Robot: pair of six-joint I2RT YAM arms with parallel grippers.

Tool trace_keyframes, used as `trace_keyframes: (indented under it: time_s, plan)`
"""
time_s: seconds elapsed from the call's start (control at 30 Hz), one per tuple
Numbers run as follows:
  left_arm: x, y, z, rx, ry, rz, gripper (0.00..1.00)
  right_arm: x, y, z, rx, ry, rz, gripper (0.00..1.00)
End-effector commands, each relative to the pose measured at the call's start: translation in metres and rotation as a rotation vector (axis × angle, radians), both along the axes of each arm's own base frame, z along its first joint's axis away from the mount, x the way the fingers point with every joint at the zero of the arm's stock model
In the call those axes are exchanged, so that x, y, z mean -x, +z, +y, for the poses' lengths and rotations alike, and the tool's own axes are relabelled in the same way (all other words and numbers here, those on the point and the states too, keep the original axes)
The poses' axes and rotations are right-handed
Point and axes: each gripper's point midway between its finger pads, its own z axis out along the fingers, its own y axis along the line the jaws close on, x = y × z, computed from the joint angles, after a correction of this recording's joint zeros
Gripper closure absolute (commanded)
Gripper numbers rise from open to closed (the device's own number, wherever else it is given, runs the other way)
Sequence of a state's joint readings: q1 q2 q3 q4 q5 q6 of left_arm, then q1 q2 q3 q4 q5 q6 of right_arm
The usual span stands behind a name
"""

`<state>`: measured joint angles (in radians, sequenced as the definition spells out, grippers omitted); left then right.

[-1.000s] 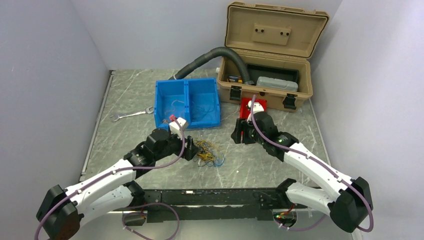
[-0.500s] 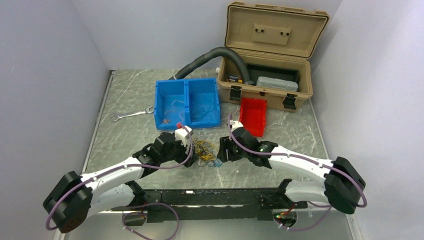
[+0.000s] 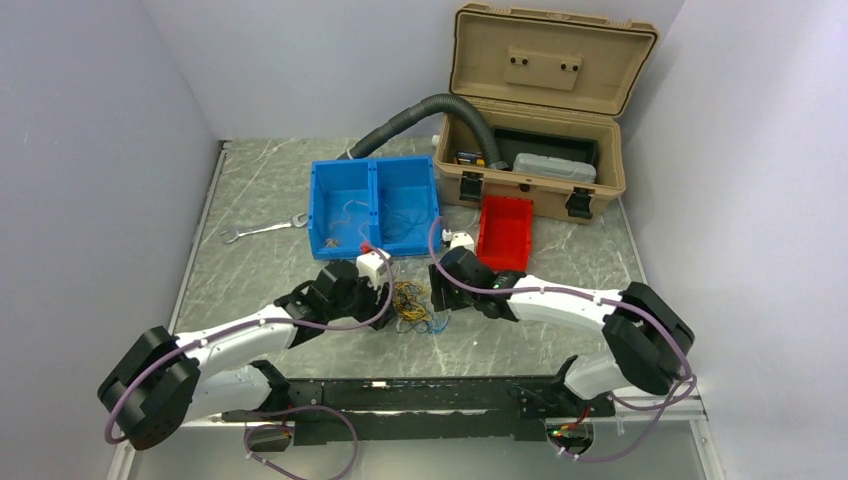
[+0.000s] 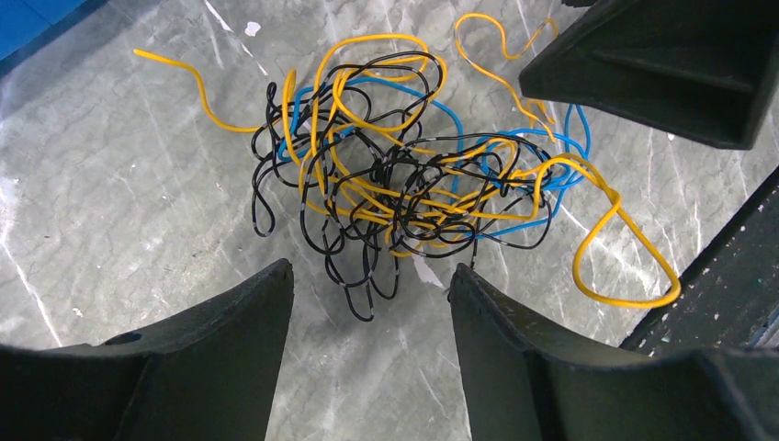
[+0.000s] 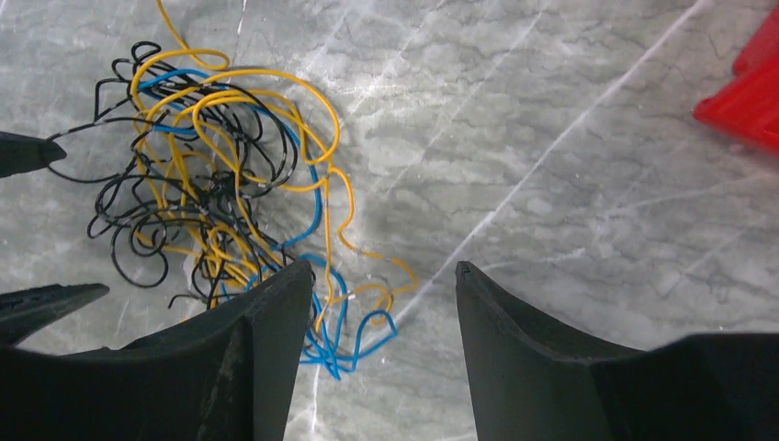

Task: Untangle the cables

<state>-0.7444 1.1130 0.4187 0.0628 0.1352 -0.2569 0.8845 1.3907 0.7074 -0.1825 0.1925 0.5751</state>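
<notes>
Obs., top view: the cables (image 3: 415, 305) lay in one knotted heap on the grey marbled table (image 3: 520, 335), just in front of the blue two-compartment bin (image 3: 375, 205) and between your two grippers.

Left gripper (image 3: 384, 300): you had it at the heap's left side. In the left wrist view its jaws (image 4: 367, 276) stood moderately apart and gripped nothing. The lowest black loops of the cables (image 4: 404, 184) reached into the gap between the tips. Whether either finger touched a wire, I could not tell.

Right gripper (image 3: 440, 300): you had it at the heap's right side. In the right wrist view its jaws (image 5: 381, 271) were also parted, mostly over bare table. The cables (image 5: 220, 184) sat up and left of them, with blue and yellow strands running beside and partly behind the left-hand finger (image 5: 266, 349). Nothing was clamped.

Heap make-up: black, yellow and blue wires, tightly interlooped in the middle. One long yellow loop trailed out toward the right arm, another yellow end toward the bin.

Surroundings: red bin (image 3: 505, 232) right of the blue one; open tan toolbox (image 3: 540, 100) at the back, grey corrugated hose (image 3: 420, 112) leading into it; wrench (image 3: 262, 229) flat on the table to the bin's left.
</notes>
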Motion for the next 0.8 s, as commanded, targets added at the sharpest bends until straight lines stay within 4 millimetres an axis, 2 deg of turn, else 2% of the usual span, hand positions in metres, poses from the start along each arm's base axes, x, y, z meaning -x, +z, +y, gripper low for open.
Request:
trace_keyframes:
  time_s: [0.0,0.23,0.3,0.37,0.4,0.47,0.5,0.53,0.57,0.7,0.77]
  plan:
    - [-0.01,0.014,-0.012,0.026,-0.019,-0.023,0.34,-0.019,0.008,0.016,0.001,0.027,-0.063,0.4]
    - [-0.017,0.007,-0.016,-0.004,-0.011,0.0,0.39,-0.021,-0.003,0.017,0.023,0.027,-0.051,0.49]
    - [-0.018,0.005,-0.019,-0.004,-0.02,0.012,0.39,-0.022,-0.004,0.016,0.028,0.024,-0.056,0.56]
    - [-0.018,0.002,-0.021,-0.011,-0.026,0.026,0.42,-0.022,-0.004,0.016,0.032,0.028,-0.059,0.7]
    - [-0.018,0.001,-0.021,-0.019,-0.026,0.033,0.49,-0.023,-0.002,0.015,0.037,0.026,-0.064,0.79]
    - [-0.018,-0.002,-0.021,-0.031,-0.03,0.043,0.73,-0.025,0.004,0.013,0.038,0.012,-0.079,0.94]
    - [-0.018,-0.002,-0.021,-0.035,-0.03,0.043,0.83,-0.025,0.009,0.011,0.033,0.006,-0.088,0.99]
    - [-0.019,-0.002,-0.021,-0.039,-0.028,0.042,0.94,-0.026,0.014,0.01,0.028,-0.002,-0.099,1.0]
    - [-0.02,-0.002,-0.019,-0.044,-0.018,0.039,1.0,-0.027,0.021,0.007,0.023,-0.013,-0.115,1.0]
    - [-0.023,0.004,-0.008,-0.051,0.037,0.0,1.0,-0.033,0.06,-0.014,0.011,-0.106,-0.204,1.0]
    - [-0.026,0.014,0.001,-0.037,0.087,-0.046,1.0,-0.033,0.079,-0.028,0.008,-0.151,-0.246,1.0]
